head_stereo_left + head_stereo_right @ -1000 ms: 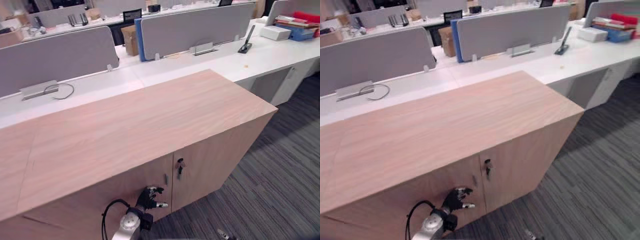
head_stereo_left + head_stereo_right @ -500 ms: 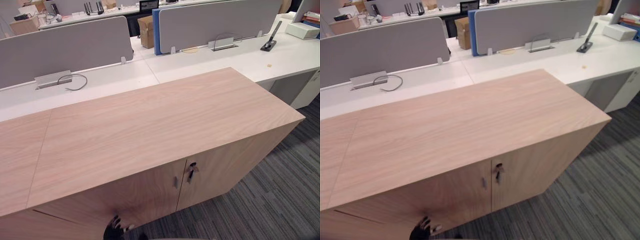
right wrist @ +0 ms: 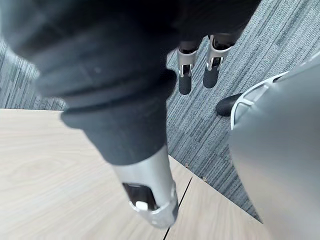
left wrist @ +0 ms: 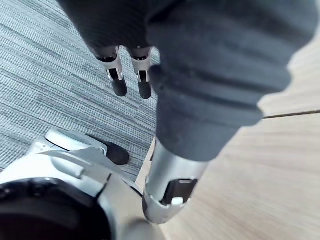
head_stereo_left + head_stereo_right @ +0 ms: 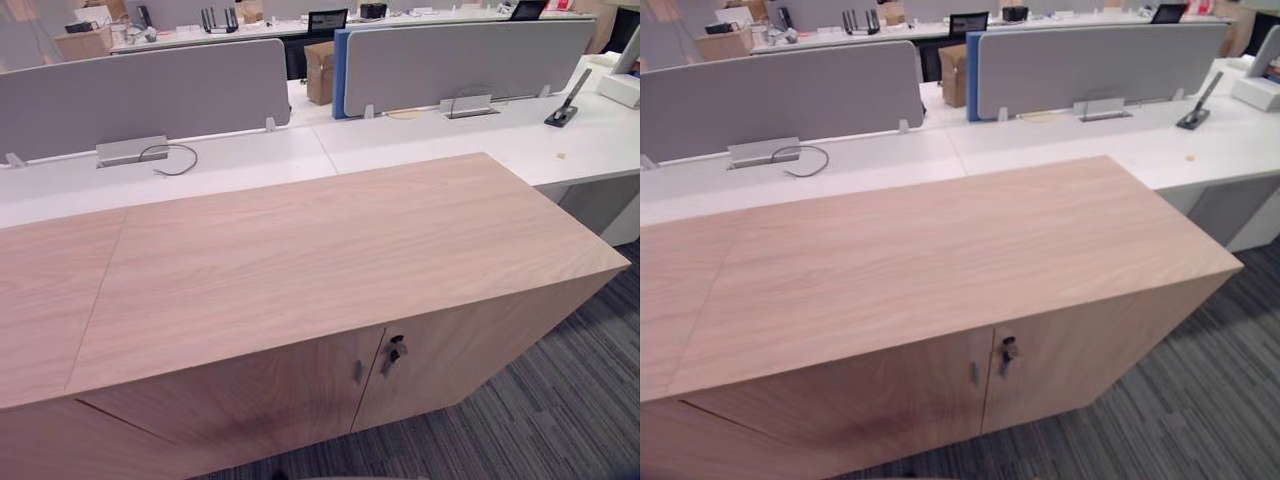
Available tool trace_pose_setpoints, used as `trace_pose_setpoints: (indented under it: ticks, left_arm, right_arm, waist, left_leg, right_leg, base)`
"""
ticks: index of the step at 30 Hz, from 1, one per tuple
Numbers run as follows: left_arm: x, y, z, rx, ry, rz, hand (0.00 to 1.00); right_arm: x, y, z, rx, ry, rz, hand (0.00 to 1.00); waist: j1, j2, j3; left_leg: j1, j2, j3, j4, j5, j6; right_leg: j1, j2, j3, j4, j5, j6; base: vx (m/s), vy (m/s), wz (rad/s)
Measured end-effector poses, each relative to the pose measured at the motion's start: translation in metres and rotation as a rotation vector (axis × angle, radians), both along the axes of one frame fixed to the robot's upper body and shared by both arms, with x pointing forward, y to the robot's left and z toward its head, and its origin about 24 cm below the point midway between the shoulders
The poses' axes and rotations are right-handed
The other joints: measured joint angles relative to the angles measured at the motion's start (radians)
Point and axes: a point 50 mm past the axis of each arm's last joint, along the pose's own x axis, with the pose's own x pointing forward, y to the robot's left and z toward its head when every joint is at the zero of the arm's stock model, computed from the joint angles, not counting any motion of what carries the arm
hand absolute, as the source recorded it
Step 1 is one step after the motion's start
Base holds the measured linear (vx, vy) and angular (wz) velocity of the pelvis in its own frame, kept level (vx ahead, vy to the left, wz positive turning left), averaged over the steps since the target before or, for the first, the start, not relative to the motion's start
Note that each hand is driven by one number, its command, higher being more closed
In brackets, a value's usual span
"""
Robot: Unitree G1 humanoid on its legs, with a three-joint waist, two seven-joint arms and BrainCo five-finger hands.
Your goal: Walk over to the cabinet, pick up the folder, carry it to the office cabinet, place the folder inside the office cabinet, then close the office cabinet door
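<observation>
Left hand (image 4: 142, 80): hangs at my side over the carpet (image 4: 45, 75), fingers straight and slack, holding nothing. I judge it is down because nothing is left to carry.
Right hand (image 3: 210, 65): the same on my other side, fingers straight and pointing at the floor, empty, with the cabinet's wood front close beside it.
Doors (image 5: 250, 410): both leaves of the cabinet (image 5: 300, 260) stand flush, their inner edges meeting at a thin seam. Judged from that, the closing step looks done.
Handle (image 5: 357, 371): a small pull on the left leaf, just beside the seam, placed where a hand would swing the door.
Key (image 5: 393, 349): sits in the lock on the right leaf, right by the handle, presumably left there so the doors open freely.
Top (image 5: 940, 250): pale wood grain, bare.
Folder: it is in neither hand and not on the top. I cannot tell for certain where it lies. My guess is behind the shut doors, and so ahead of my hands, with the wood between us.
Desks (image 5: 230, 160): white, butted against the back of the cabinet, with a cable (image 5: 175, 155) looped on the near one.
Dividers (image 5: 140, 95): grey screens stand along the desks' far edge, splitting the workplaces, with a cardboard box (image 5: 320, 70) in the gap between two of them.
</observation>
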Motion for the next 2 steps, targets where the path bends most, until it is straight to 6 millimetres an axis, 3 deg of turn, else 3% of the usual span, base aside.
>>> trace_pose_setpoints:
  ticks: [2]
  left_arm:
    - [-0.0002,0.0009,0.0002,0.004,0.003,-0.010,0.00]
  right_arm:
    - [0.0023,0.0018,-0.0001,0.006,-0.005,0.016,0.00]
  waist:
    - [0.000,-0.004,0.000]
  left_leg:
    - [0.000,-0.002,-0.007,0.000,0.001,0.000]
  right_leg:
    - [0.004,-0.001,-0.008,0.001,-0.001,0.001]
  base:
    - [0.00,-0.001,0.09]
